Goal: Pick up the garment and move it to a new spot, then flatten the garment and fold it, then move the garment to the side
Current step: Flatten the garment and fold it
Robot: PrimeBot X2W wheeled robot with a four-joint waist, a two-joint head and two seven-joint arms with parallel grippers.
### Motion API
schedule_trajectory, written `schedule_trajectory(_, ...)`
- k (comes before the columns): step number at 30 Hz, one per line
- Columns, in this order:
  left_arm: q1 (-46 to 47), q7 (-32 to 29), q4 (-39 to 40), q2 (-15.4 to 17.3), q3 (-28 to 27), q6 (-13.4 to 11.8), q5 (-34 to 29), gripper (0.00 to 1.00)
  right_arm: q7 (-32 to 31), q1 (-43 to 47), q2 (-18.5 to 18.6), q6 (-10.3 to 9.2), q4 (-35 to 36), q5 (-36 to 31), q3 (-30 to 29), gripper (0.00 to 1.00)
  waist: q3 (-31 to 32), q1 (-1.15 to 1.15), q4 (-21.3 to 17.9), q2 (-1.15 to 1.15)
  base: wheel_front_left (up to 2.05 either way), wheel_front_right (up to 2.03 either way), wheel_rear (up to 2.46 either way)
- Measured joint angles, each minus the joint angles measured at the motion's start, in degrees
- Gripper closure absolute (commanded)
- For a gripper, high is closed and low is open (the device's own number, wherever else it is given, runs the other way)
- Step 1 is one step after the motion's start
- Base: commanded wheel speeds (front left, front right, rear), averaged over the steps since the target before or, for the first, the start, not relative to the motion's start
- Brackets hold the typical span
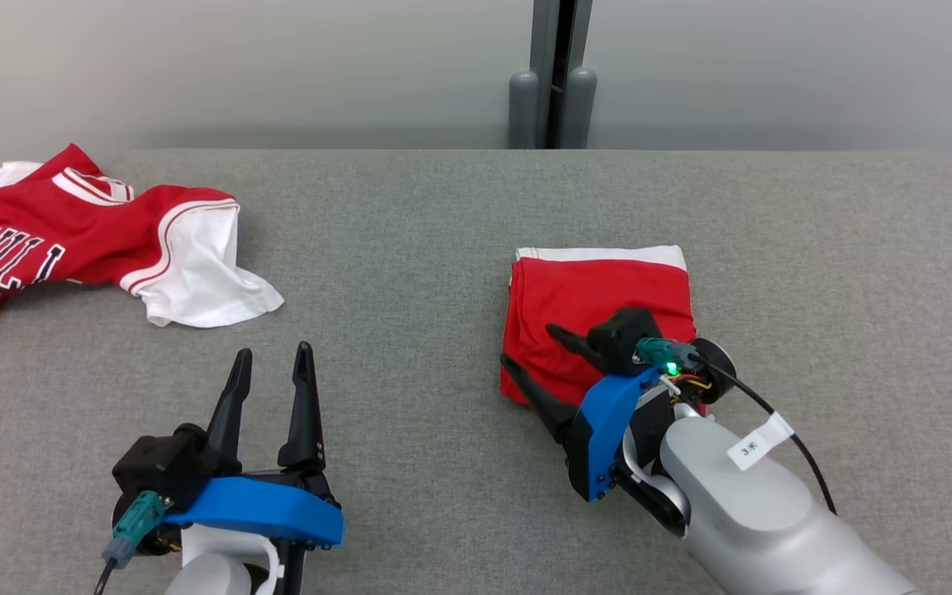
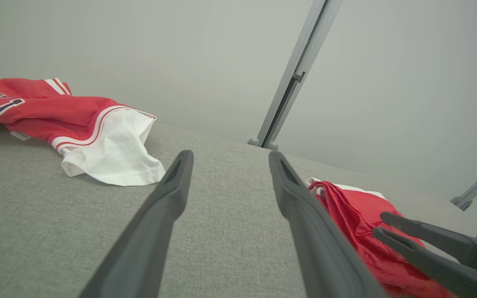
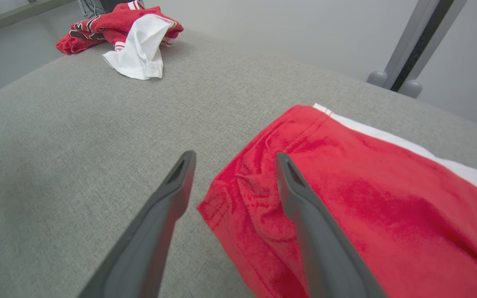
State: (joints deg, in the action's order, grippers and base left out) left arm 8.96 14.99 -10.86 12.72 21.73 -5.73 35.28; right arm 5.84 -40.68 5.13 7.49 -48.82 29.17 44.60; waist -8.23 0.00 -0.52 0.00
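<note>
Nearest me, the left gripper [image 1: 273, 351] hovers over the bare grey woven-fabric tabletop [image 1: 426, 463], its two dark fingers spread wide w/ nothing betw. them. To its right, the right gripper [image 1: 527, 345] sits low at the near-left corner of the folded red knit garment with a white band along its far edge [image 1: 608, 285]. Its fingers are apart, one over the cloth and one over the table just beside the corner, gripping nothing. Can't tell whether the tips touch the cloth.

The garment lies as a squarish packet on the right half of the table, well apart from the other cloth. It looks light, soft and limp, w/ a slight sheen, so the layers prob. slip on each other. A one-corner pinch would likely let it fall open. Best hold, imo: pinch through all layers at the thick folded left edge, or slide the packet flat across the table. The near corner is wrinkled, i.e. loose fabric there.

Further back, far left, a crumpled red-and-white sports jersey with lettering [image 1: 71, 231] lies at the table's edge. Beyond that are a pale grey wall and a grey upright post [image 1: 553, 74].
</note>
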Motion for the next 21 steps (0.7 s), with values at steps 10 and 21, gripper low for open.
schedule_trajectory(10, -0.82, 0.0, -0.02, 0.0, 0.69, -0.01, 0.0, 0.0, 7.46, -0.31, 3.14, 0.0, 0.0, -3.44, -10.2, 0.0, 0.61, 0.0, -0.42, 0.0, 0.0, 0.0, 0.0)
schedule_trajectory(21, -0.83, -0.01, -0.35, 0.07, 1.27, 0.05, 0.0, 0.0, 8.71, 1.72, 0.33, 0.0, -5.42, -13.46, -14.28, 0.78, -0.5, 0.0, 0.62, 0.0, 0.0, 0.0, 0.0)
